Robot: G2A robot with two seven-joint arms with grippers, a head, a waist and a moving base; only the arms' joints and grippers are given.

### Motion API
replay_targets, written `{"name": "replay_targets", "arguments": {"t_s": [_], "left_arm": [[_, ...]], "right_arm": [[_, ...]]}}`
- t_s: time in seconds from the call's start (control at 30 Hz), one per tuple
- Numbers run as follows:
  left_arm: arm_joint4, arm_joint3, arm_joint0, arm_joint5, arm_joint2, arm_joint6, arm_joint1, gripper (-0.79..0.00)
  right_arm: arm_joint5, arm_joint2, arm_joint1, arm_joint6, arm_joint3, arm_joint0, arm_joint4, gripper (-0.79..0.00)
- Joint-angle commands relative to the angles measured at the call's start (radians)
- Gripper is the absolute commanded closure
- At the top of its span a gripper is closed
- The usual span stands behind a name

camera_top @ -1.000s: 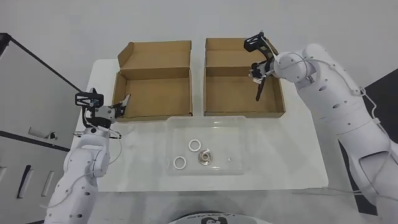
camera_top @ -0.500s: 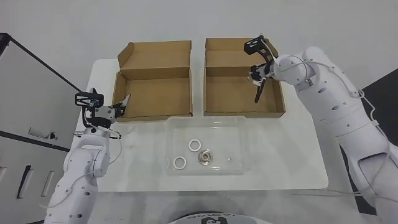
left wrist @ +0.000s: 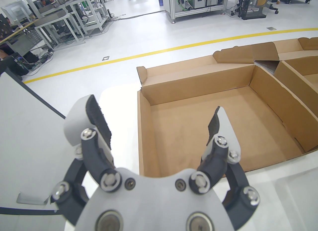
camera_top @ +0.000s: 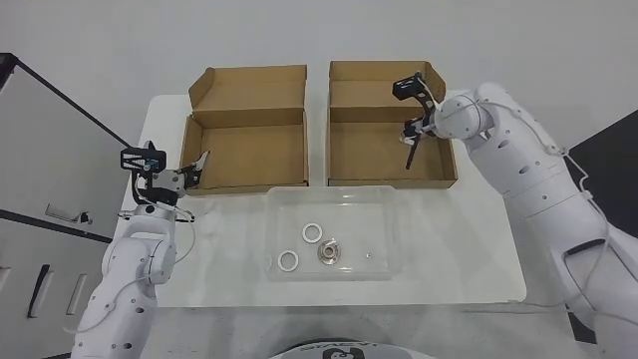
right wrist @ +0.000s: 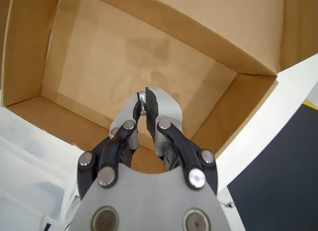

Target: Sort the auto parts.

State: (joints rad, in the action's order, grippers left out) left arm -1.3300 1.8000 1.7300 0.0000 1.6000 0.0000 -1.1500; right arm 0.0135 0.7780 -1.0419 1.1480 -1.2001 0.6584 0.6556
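My right gripper (right wrist: 142,102) is shut on a small silver bolt (right wrist: 141,104) and hangs over the right cardboard box (right wrist: 159,50), above its floor near the front wall. From above, that right gripper (camera_top: 408,158) sits inside the right box (camera_top: 439,176). My left gripper (left wrist: 159,122) stands open with nothing between its fingers, at the near left corner of the left cardboard box (left wrist: 213,120); in the top view the left gripper (camera_top: 196,167) is beside the left box (camera_top: 245,187). A clear tray (camera_top: 330,195) holds two white rings (camera_top: 312,230), (camera_top: 290,260), a metal bearing (camera_top: 329,253) and a tiny part (camera_top: 368,254).
Both boxes stand open side by side at the back of the white table (camera_top: 478,249), with the tray in front of them. Bare table lies to the left and right of the tray. A dark panel edge (camera_top: 60,110) runs along the left.
My right gripper has come down and slightly forward inside the right box, still shut on the bolt. The left arm has not moved.
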Motion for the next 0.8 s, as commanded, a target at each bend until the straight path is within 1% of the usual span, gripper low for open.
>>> {"name": "replay_targets", "arguments": {"t_s": [0.0, 0.33, 0.77], "left_arm": [[0.000, 0.000, 0.000, 0.000, 0.000, 0.000, 0.000, -0.785], [0.000, 0.000, 0.000, 0.000, 0.000, 0.000, 0.000, -0.785], [0.000, 0.000, 0.000, 0.000, 0.000, 0.000, 0.000, -0.785]], "right_arm": [[0.007, -0.009, -0.005, 0.000, 0.022, -0.004, 0.009, 0.000], [0.028, -0.036, -0.029, -0.006, 0.089, -0.017, 0.045, 0.000], [0.034, -0.045, -0.047, -0.007, 0.107, -0.008, 0.079, 0.000]]}}
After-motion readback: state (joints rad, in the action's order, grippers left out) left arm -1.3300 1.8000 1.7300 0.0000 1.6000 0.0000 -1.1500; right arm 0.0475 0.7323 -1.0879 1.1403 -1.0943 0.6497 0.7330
